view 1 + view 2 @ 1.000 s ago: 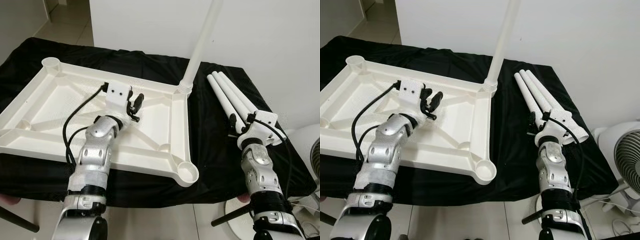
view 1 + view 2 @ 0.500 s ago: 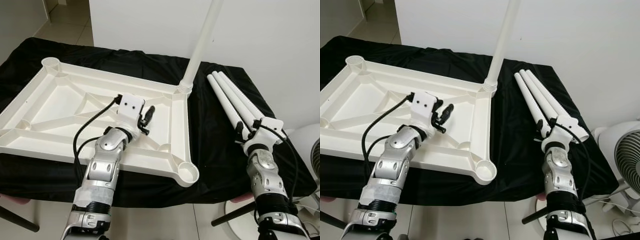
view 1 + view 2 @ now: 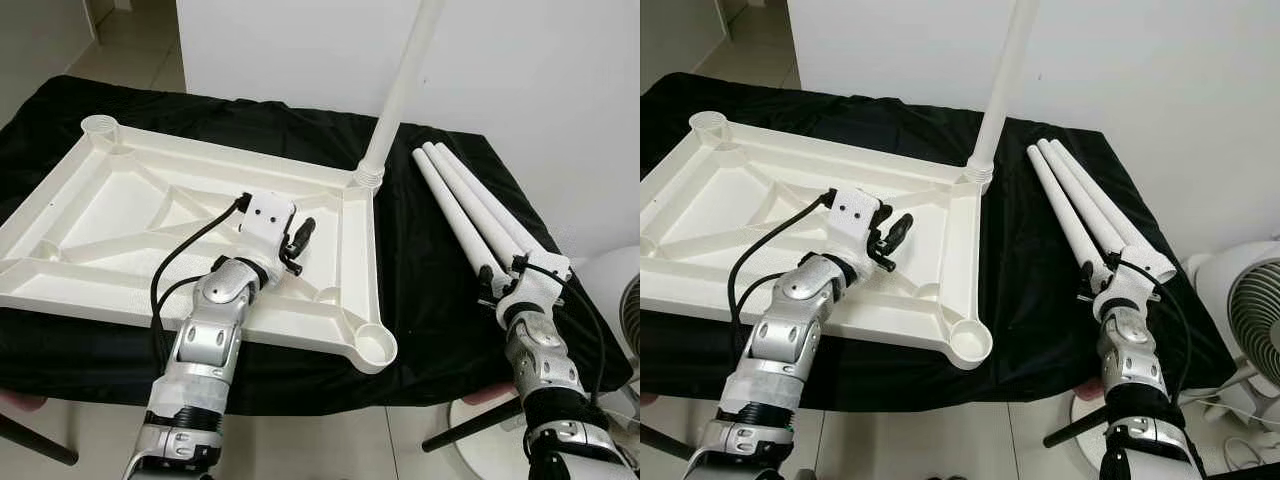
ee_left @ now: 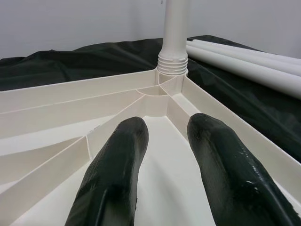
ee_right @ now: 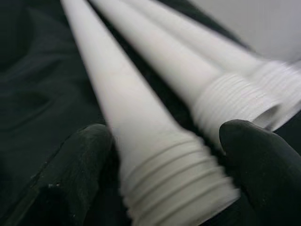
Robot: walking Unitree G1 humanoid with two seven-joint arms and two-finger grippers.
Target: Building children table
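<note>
One leg fitted: I see a single white leg (image 3: 400, 95) standing upright in the far right corner socket of the tabletop (image 3: 130, 225), which lies upside down on the black cloth (image 3: 420, 290), ribs up, on the left and middle of the scene.
Legs left: three loose legs (image 3: 465, 215) lie side by side on the cloth to the right of the tabletop, threaded ends toward me.
Sockets left: I count three open corner sockets, the far left one (image 3: 99, 126), the near right one (image 3: 372, 345), and the near left one at the edge of view.
Progress: I judge the job about a quarter done; three legs are yet to be screwed in.
Left gripper (image 4: 164, 160): it hovers over the ribbed underside near the right side of the tabletop, pointing at the fitted leg; its fingers are spread apart and hold nothing.
Right gripper (image 5: 160, 165): it sits at the near, threaded ends of the loose legs; its fingers are parted wide to either side of the nearest leg's thread, and I cannot see them pressing on it, so I take it as not yet gripped.
Around: a white fan (image 3: 1250, 320) stands on the floor at the near right, and a white wall (image 3: 540, 70) rises behind.
</note>
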